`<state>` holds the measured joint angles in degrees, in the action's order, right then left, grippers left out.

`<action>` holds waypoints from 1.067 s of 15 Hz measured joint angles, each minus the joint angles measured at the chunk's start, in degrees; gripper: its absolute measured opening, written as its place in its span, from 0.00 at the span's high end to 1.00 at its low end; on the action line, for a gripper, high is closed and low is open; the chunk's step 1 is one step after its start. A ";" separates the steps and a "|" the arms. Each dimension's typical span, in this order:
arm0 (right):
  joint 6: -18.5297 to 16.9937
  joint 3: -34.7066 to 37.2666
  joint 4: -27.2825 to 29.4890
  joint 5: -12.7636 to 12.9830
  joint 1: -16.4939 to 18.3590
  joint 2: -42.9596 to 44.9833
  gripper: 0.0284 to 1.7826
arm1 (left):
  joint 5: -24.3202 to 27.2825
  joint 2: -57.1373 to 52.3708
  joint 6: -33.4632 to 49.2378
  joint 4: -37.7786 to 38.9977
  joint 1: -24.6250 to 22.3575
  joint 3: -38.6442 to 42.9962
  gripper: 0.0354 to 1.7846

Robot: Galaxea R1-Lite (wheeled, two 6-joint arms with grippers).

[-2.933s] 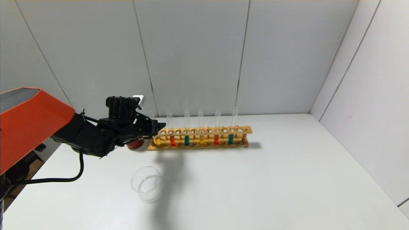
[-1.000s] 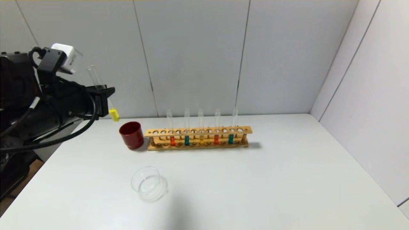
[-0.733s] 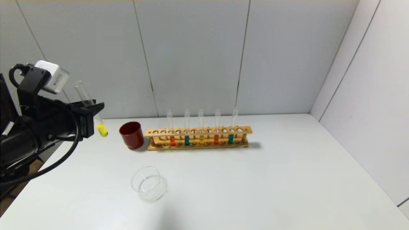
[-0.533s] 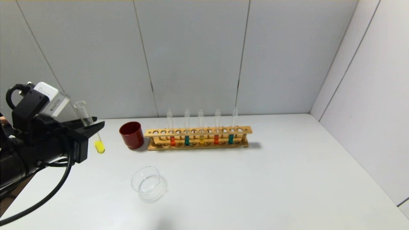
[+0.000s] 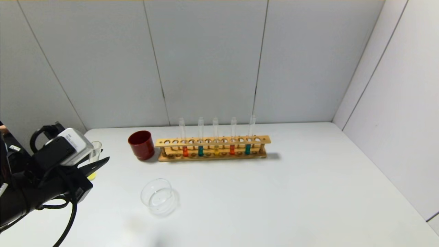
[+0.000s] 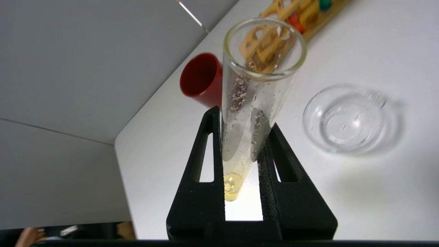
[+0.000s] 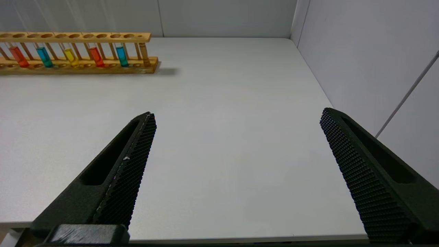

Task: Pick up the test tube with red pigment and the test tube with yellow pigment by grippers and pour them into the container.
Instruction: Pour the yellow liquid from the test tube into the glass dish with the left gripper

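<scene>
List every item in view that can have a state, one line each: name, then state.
left gripper: shut on the yellow test tube, at the table's left edge.
yellow test tube: held mouth-up, yellow liquid at its bottom.
right gripper: open, holding nothing.
container: upright on the table, no coloured liquid in it.
red cup: upright beside the rack.
rack: holds five upright tubes; its left-end hole is vacant.

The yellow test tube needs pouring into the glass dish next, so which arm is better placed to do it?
The left. The left gripper is shut on the yellow test tube, close to the glass dish. The right gripper is open, holds nothing and sits farther away.
</scene>
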<state>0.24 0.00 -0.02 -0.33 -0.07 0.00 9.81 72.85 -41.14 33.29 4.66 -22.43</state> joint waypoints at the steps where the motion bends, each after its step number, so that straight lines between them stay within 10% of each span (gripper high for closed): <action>1: 0.00 0.00 0.00 0.00 0.00 0.00 0.02 | 0.05 1.13 -3.28 0.06 -0.65 0.30 0.83; 16: -0.02 0.00 0.00 0.02 0.00 0.00 0.02 | 6.72 16.40 -35.15 6.17 -5.03 -0.80 0.83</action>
<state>0.22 0.00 -0.02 -0.30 -0.07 0.00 16.53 89.25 -76.29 39.46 -0.38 -23.24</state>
